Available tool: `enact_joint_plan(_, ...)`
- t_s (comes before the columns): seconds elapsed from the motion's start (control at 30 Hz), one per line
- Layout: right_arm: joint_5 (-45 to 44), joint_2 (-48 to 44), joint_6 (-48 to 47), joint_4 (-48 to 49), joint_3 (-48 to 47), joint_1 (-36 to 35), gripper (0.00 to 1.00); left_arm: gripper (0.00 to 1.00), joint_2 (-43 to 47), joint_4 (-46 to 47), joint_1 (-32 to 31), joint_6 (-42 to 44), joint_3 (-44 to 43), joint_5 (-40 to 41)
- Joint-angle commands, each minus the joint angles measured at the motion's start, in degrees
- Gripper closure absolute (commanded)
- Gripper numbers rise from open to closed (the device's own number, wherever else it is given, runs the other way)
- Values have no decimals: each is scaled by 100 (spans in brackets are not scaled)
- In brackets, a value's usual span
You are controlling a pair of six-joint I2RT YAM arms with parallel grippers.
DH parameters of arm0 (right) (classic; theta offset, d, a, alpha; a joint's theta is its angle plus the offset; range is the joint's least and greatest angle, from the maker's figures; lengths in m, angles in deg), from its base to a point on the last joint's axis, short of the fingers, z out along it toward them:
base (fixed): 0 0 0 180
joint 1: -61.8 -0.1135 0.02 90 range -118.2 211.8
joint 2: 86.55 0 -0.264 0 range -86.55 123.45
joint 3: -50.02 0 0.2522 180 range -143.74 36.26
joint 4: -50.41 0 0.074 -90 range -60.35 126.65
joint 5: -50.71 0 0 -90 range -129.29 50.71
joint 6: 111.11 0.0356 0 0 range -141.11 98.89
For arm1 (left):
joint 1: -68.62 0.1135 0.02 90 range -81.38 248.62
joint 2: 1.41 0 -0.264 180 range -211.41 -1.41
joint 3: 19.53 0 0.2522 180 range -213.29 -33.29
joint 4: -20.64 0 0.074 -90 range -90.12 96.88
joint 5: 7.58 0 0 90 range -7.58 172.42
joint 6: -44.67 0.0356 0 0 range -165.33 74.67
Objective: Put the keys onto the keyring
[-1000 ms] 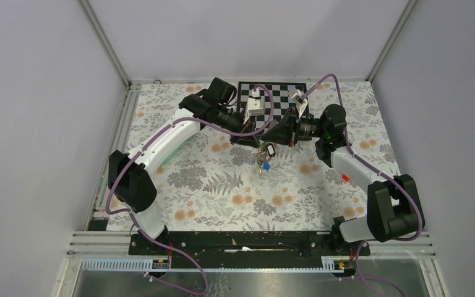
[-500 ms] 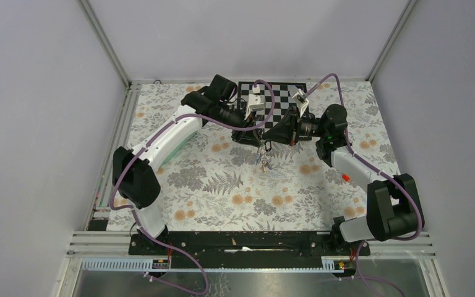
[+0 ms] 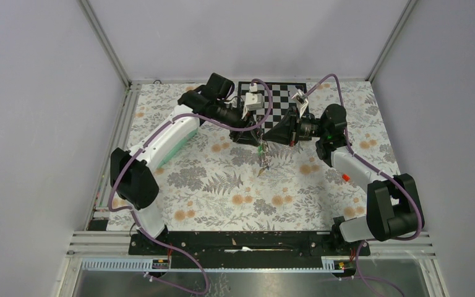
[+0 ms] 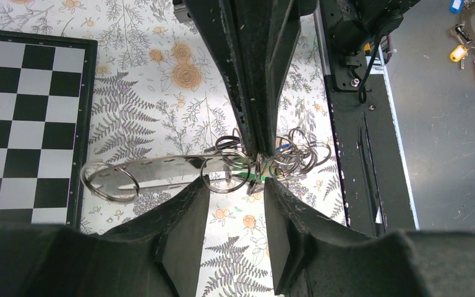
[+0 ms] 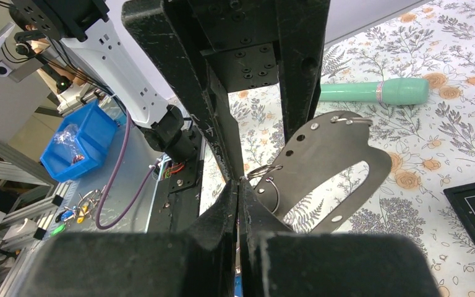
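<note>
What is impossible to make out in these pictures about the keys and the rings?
- Top view: the keys are too small to count or tell apart.
- Left wrist view: the right claw covers the middle of the ring bunch; only green and blue slivers show.
- Right wrist view: its shut fingers hide which ring they pinch; of the keys below them only a bit of blue shows.
</note>
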Motion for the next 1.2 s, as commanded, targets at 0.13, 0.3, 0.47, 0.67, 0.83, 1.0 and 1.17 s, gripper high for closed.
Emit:
enact_joint_plan(0.13, 76, -111, -81, 178, -30, 10, 100, 55, 484, 159, 19, 322, 132, -273)
enact_joint_plan(0.3, 39, -101, -81, 143, -13, 8, 100, 51, 541, 150, 19, 514, 226, -480)
enact_joint_plan(0.47, 21, -88, -81, 117, -4, 15, 100, 47, 570, 149, 19, 678, 285, -546)
enact_joint_plan(0.67, 3, -77, -81, 107, -4, 12, 100, 45, 664, 429, 19, 548, 470, -410)
enact_joint_plan(0.83, -19, -68, -64, 111, -14, 12, 100, 45, 702, 796, -14, 316, 603, -521)
enact_joint_plan(1.0, -38, -54, -73, 99, -11, 12, 100, 48, 644, 934, -72, 143, 628, -669)
enact_joint_plan(1.17, -49, -36, -72, 98, -10, 12, 100, 51, 663, 941, -104, 126, 653, -726)
